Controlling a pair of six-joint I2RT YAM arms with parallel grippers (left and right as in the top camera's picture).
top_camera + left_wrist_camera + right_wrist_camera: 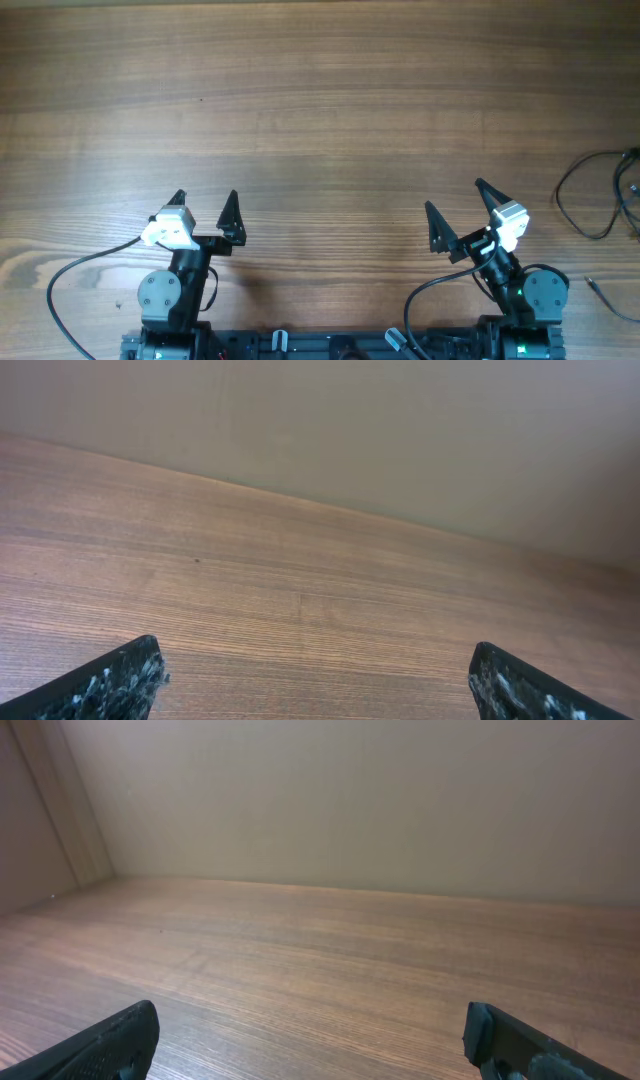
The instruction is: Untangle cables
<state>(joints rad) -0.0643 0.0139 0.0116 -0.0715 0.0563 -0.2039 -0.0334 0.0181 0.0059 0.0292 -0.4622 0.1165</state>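
The cables [600, 190] are thin black cords in loose loops at the far right edge of the table in the overhead view, partly cut off by the frame. A small plug end [592, 284] lies apart near the right front. My left gripper [205, 203] is open and empty at the front left, far from the cables. My right gripper [455, 200] is open and empty at the front right, a good way left of the cables. Both wrist views show only bare wood between open fingers [315, 670] [310, 1035]; no cable is in them.
The wooden table [320, 100] fills the view. A plain wall stands behind the table's far edge [350, 800]. Thicker black arm wires [60, 290] loop at the front beside each arm base.
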